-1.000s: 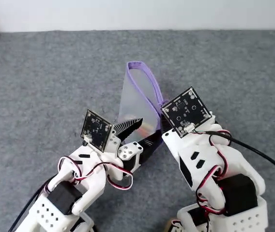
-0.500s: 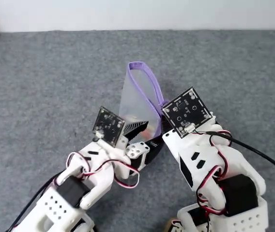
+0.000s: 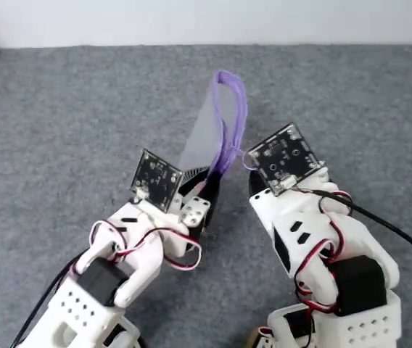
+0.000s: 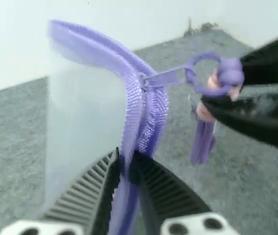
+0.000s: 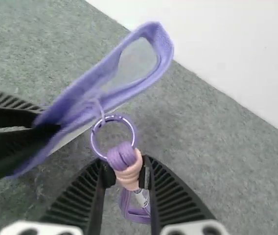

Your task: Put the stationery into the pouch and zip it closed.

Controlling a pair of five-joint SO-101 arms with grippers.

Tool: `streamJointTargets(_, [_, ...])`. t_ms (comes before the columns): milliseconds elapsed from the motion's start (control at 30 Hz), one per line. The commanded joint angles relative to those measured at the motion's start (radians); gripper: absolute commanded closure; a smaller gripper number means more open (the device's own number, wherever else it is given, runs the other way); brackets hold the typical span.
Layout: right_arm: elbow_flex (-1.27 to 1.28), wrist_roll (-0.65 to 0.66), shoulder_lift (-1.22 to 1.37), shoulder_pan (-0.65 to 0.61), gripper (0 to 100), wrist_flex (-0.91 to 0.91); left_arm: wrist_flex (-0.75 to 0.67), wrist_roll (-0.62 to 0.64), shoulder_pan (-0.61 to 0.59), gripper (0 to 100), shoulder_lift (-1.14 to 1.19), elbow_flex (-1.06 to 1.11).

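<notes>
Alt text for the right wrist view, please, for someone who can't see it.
The right gripper is shut on the purple zipper pull, whose ring is hooked to a translucent pouch with a purple zipper edge. The left gripper clamps the pouch's edge, over a grey mat.

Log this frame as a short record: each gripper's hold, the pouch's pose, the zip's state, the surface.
left gripper: shut on the pouch's zip edge
right gripper: shut on the zipper pull charm
pouch: translucent with a purple zip, held up off the table between the two arms
zip: slider partway along; the mouth gapes at the far end
contents: cannot tell
surface: grey mat
</notes>
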Motion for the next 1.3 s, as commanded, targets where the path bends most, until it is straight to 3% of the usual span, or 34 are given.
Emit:
streamJointTargets(0, [-0.038,0.003,-0.013,0.016,99.1,0.002,0.091,-0.02,-0.018,99,-0.072,-0.082])
streamJointTargets(200, [-0.035,0.018,-0.012,-0.028,99.1,0.002,0.244,-0.078,-0.02,98,-0.144,-0.088])
streamJointTargets(300, [-0.034,0.041,-0.012,-0.053,99.1,0.002,0.325,-0.127,-0.023,88,-0.199,-0.088])
streamJointTargets(400, [-0.028,0.04,-0.01,-0.065,99.1,0.001,0.368,-0.071,-0.06,79,-0.244,-0.088])
streamJointTargets(600, [-0.017,0.043,-0.012,-0.099,99.1,-0.005,0.382,-0.06,-0.086,77,-0.287,-0.099])
streamJointTargets(933, [-0.015,0.038,-0.001,-0.156,99.1,-0.01,0.377,-0.054,-0.005,78,-0.287,-0.156])
streamJointTargets(1267, [-0.015,0.043,-0.002,-0.217,99.1,-0.01,0.338,-0.044,-0.003,78,-0.212,-0.15])
